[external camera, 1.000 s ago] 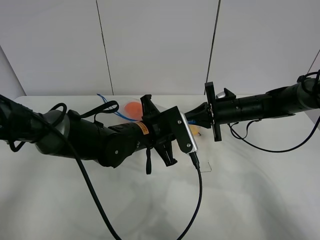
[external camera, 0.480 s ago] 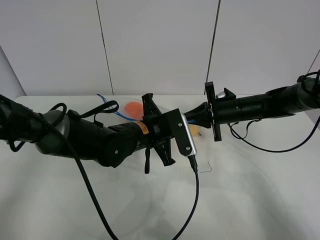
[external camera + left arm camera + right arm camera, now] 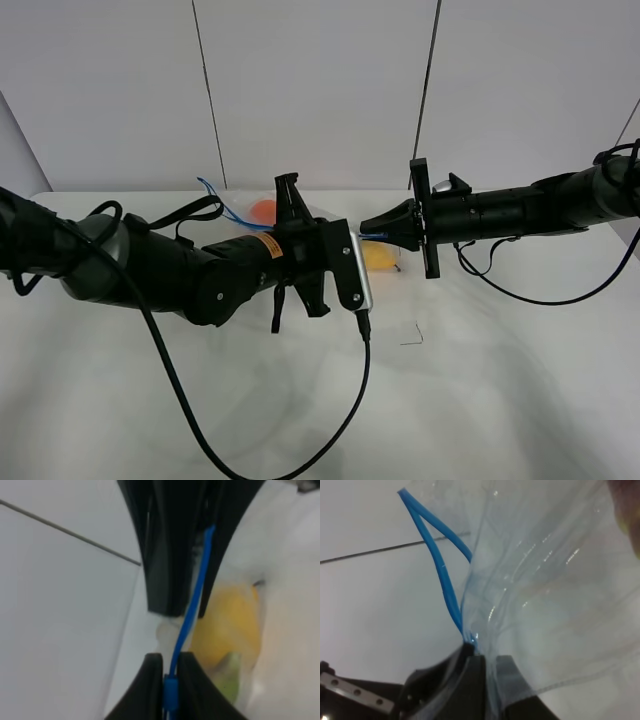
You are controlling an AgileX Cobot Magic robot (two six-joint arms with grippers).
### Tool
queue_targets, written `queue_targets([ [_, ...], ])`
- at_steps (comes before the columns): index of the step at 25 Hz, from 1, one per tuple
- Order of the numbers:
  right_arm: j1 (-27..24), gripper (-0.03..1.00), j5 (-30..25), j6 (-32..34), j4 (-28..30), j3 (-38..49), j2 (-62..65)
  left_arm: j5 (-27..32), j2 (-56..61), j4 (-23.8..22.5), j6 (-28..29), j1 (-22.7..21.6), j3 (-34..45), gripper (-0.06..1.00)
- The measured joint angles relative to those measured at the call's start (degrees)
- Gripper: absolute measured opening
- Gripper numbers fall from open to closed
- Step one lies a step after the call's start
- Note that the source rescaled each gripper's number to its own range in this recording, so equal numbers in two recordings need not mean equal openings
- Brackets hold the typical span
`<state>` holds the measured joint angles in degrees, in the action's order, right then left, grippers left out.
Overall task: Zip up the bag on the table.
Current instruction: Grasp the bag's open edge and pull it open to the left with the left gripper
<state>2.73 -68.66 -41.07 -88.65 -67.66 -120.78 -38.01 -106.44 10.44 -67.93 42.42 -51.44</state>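
Grippers: my left gripper [image 3: 170, 677] and right gripper [image 3: 479, 652] both pinch bag's [image 3: 545, 580] blue zipper strip [image 3: 192, 600].
Obstruction: my left arm [image 3: 180, 275] hides most of bag.

- left arm [image 3: 180, 275]: bulky glossy black casing, rounded joints; small pale screws on joint cover [image 3: 222, 293]
- orange-yellow label [image 3: 272, 246] near wrist
- wrist camera block [image 3: 352, 268]: black, silver edge; black cable [image 3: 369, 355] from its end
- second, thicker black cable [image 3: 170, 370] along forearm
- right arm [image 3: 520, 210]: slimmer, black, cylindrical; flat black plate [image 3: 420, 215] at wrist; thin black cable [image 3: 545, 302]
- silver bracket [image 3: 347, 691], row of small holes
- left gripper [image 3: 170, 680], right gripper [image 3: 482, 660]: matte black tapered fingers
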Motion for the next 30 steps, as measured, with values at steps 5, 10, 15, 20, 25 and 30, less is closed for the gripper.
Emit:
queue_targets([
  [5, 0.00, 0.00, -0.10, 0.00, 0.15, 0.00, 0.00, -1.55, 1.50, 0.24, -1.74, -3.00, 2.40, 0.00],
  [10, 0.18, 0.00, -0.27, 0.05, 0.10, 0.00, 0.00, -2.36, 2.10, 0.00, -2.81, -5.86, 3.37, 0.00],
  [15, 0.18, 0.00, -0.22, 0.17, 0.15, 0.00, 0.00, -2.48, 2.10, 0.00, -3.04, -9.12, 3.42, 0.00],
  [20, 0.18, 0.00, -0.22, 0.21, 0.10, 0.00, 0.00, -2.53, 2.10, -0.21, -3.06, -12.75, 3.42, 0.00],
  [25, 0.18, 0.00, -0.22, 0.21, -0.01, 0.00, 0.00, -2.53, 2.10, -0.52, -3.06, -16.31, 3.42, 0.00],
  [30, 0.18, 0.00, -0.22, 0.21, -0.01, 0.00, 0.00, -2.48, 2.10, -0.63, -3.13, -19.85, 3.42, 0.00],
])
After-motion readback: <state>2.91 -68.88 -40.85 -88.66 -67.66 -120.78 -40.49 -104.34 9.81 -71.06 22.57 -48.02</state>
